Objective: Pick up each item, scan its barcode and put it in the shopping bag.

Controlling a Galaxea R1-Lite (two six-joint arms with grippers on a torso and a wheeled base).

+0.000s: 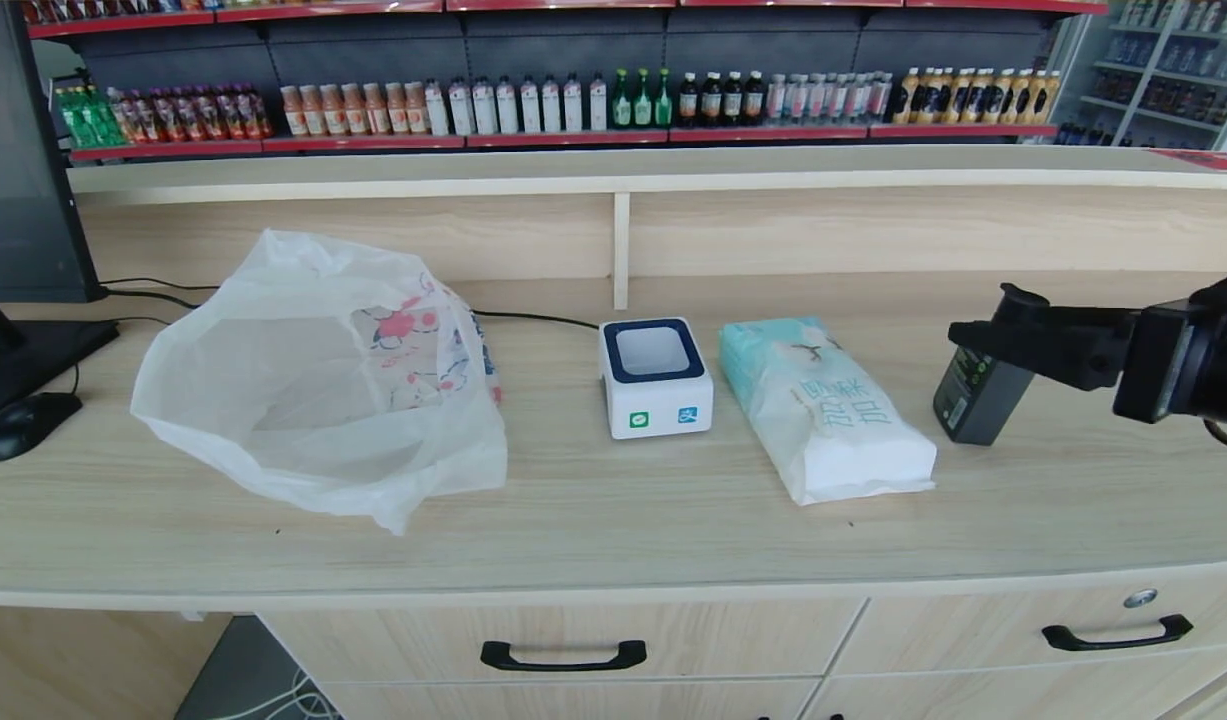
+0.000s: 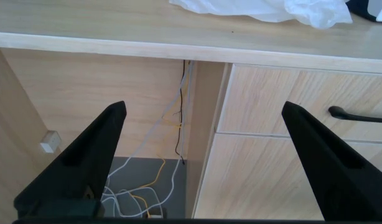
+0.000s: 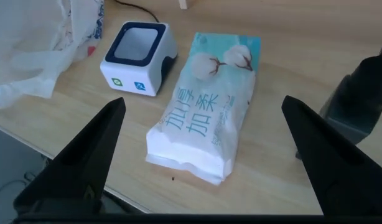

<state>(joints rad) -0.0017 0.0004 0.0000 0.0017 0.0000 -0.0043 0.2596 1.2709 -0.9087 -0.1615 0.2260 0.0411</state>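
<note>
At the right edge of the head view: right gripper, jaws wide apart and clamped on nothing, one finger across the top of a dark grey box; cannot tell whether touching. Box upright on the desk, outside the jaws.

Below the desk edge, facing the cabinet front: left gripper, jaws likewise wide apart, nothing between them.

Left of centre: shopping bag, translucent white, slumped with its mouth open toward the front; a red-flowered patch through its far wall, whether inside or printed unclear.

At centre: white scanner with a dark-rimmed window. Just right of it, lying flat: tissue pack.

Far left: monitor and mouse. Along the bottom: drawers with black handles. Across the top: shelves of bottles.
</note>
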